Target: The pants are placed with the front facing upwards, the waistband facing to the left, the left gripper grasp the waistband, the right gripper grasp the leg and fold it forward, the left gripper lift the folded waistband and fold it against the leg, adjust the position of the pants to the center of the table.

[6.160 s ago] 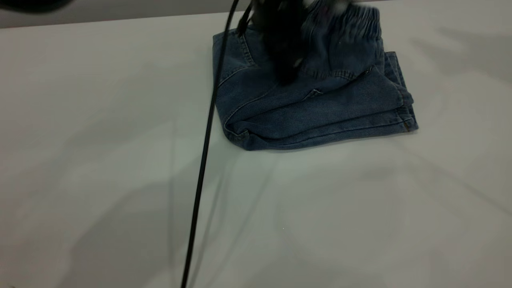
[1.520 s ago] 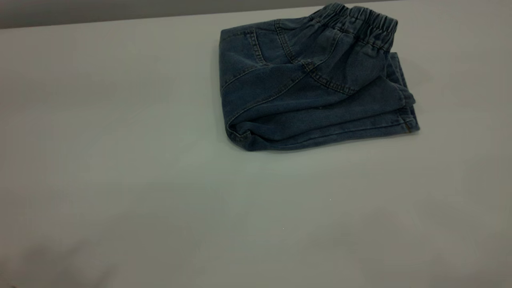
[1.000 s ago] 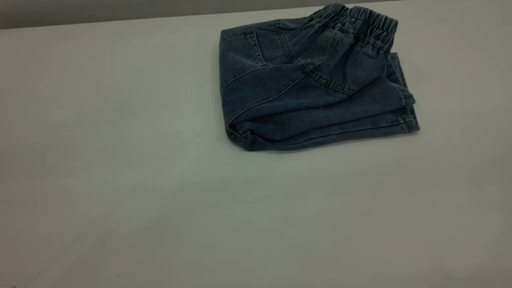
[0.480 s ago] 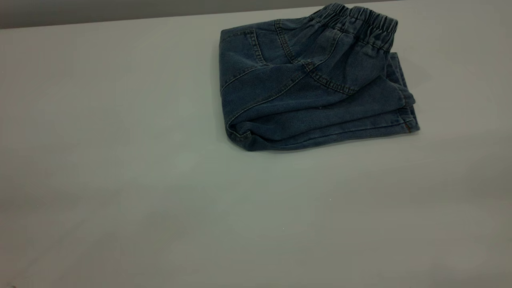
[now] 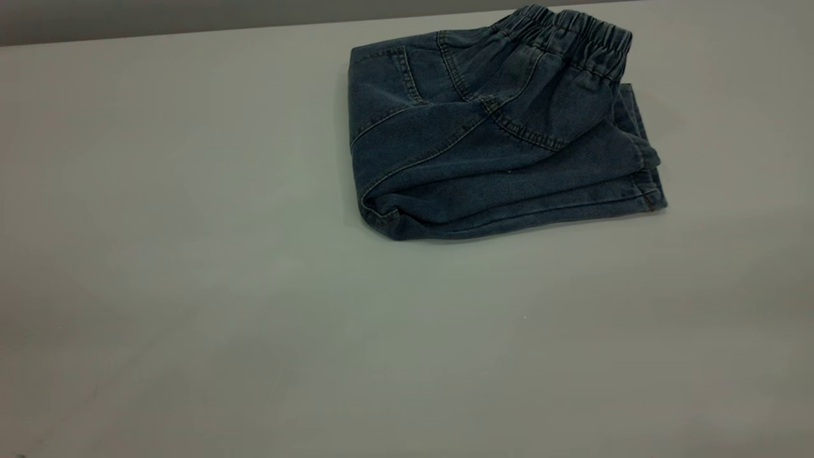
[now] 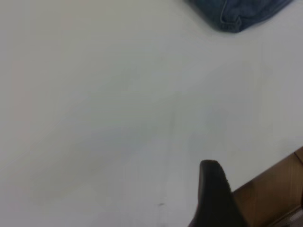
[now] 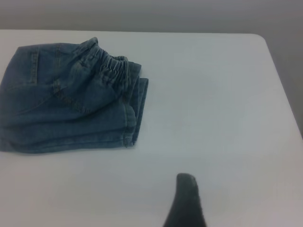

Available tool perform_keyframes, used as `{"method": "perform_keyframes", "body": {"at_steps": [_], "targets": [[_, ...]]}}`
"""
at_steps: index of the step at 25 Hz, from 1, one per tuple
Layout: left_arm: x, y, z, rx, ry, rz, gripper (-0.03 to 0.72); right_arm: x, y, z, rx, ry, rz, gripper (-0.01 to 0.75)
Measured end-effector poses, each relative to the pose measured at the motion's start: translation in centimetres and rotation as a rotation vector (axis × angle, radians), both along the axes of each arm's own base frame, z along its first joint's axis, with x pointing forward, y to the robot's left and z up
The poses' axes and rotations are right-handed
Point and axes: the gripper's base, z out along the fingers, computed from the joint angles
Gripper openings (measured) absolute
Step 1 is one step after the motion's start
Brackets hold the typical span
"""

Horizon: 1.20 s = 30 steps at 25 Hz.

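The pants (image 5: 496, 140) lie folded in a compact blue denim bundle on the white table (image 5: 254, 305), at the far side and right of the middle. The gathered waistband (image 5: 572, 35) rests on top of the fold along the bundle's far right edge, over the stacked leg hems (image 5: 645, 184). Neither gripper shows in the exterior view. In the left wrist view my left gripper (image 6: 210, 172) hangs over bare table near its edge, far from the pants' corner (image 6: 236, 14). The right gripper (image 7: 186, 184) is held back from the pants (image 7: 71, 99) and waistband (image 7: 111, 66), touching nothing.
A brown wooden surface (image 6: 272, 194) shows beyond the table's edge beside the left gripper. The table's rounded far corner (image 7: 260, 38) and a grey wall (image 5: 191, 16) lie behind the pants.
About six seconds ago a black gripper and its cable were over the pants; both have left the exterior view. The waistband has settled slightly further right. Over the last second nothing has moved.
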Motion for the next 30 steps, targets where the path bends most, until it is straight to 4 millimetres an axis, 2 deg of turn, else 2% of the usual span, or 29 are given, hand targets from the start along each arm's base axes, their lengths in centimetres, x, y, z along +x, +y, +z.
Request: {"method": "perform_keyframes", "body": {"at_steps": [6, 12, 16, 19, 30], "targets": [[-0.8, 0.6, -0.1, -0.034, -0.054, 0.000, 0.392, 0.0, 0.0, 0.0, -0.003, 0.000, 0.001, 0.479], [-1.7, 1.2, -0.6, -0.023, -0.013, 0.007, 0.392, 0.0, 0.0, 0.0, -0.001, 0.001, 0.001, 0.479], [-2.3, 1.1, -0.8, -0.089, -0.014, -0.021, 0.392, 0.0, 0.0, 0.0, 0.002, 0.001, 0.001, 0.479], [-2.2, 0.8, -0.9, -0.135, -0.068, -0.037, 0.392, 0.0, 0.0, 0.0, 0.002, 0.001, 0.001, 0.479], [-2.3, 0.3, -1.0, -0.125, -0.094, -0.117, 0.392, 0.0, 0.0, 0.0, 0.001, 0.001, 0.000, 0.479]]}}
